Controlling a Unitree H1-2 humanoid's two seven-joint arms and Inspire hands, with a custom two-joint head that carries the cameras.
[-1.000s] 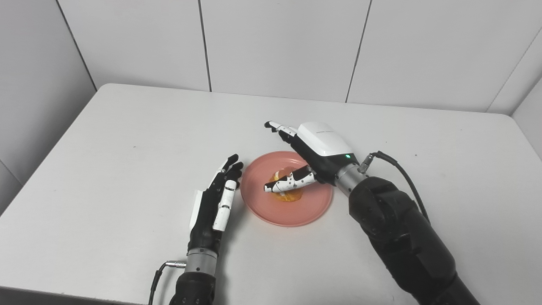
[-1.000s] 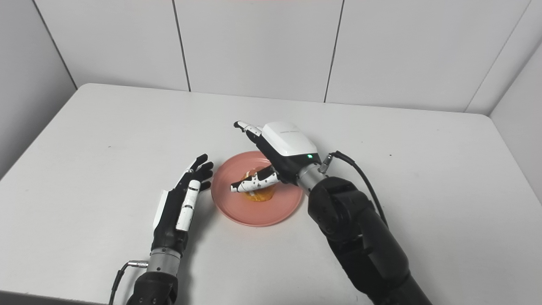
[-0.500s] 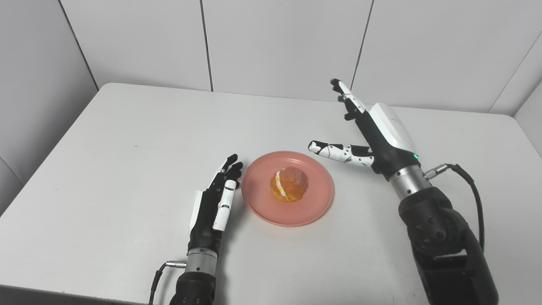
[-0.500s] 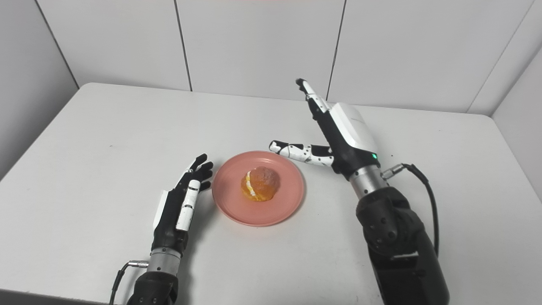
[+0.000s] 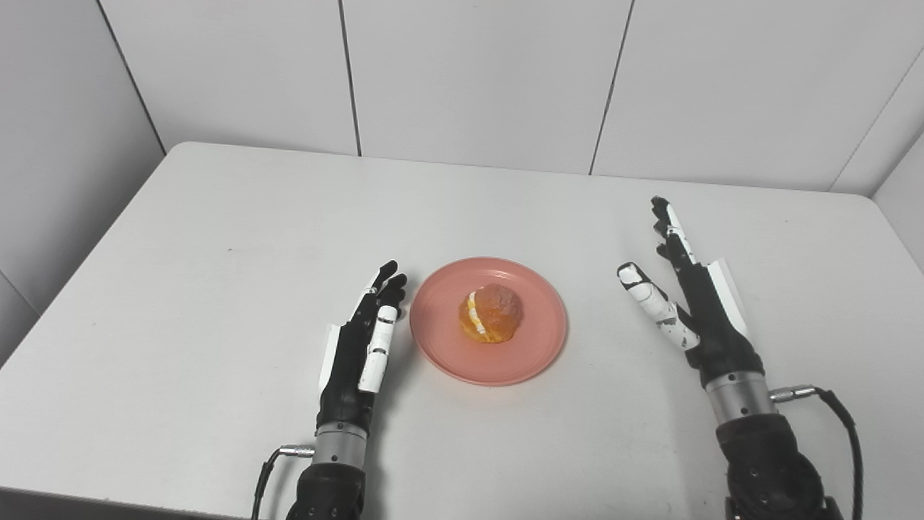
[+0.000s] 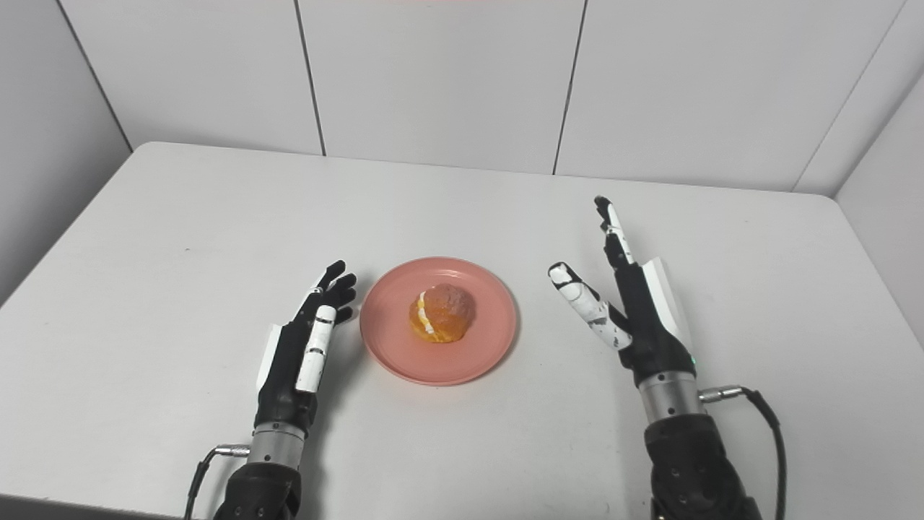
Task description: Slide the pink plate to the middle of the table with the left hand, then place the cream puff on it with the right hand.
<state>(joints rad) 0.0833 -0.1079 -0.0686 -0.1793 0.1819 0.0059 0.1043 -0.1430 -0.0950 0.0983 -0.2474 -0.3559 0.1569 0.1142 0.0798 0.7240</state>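
Cream puff (image 5: pixel 491 313) sits on pink plate (image 5: pixel 538 354); left hand (image 5: pixel 361 347) and right hand (image 5: pixel 696 310) flank it, fingers apart.

Pink plate (image 5: pixel 534 357) looks like smooth, semi-matt plastic. Cream puff (image 5: pixel 491 312) has a rough, slightly glossy browned crust. Table (image 5: pixel 216 238) is smooth matt white, probably laminate; both wrists show bare metal collars.
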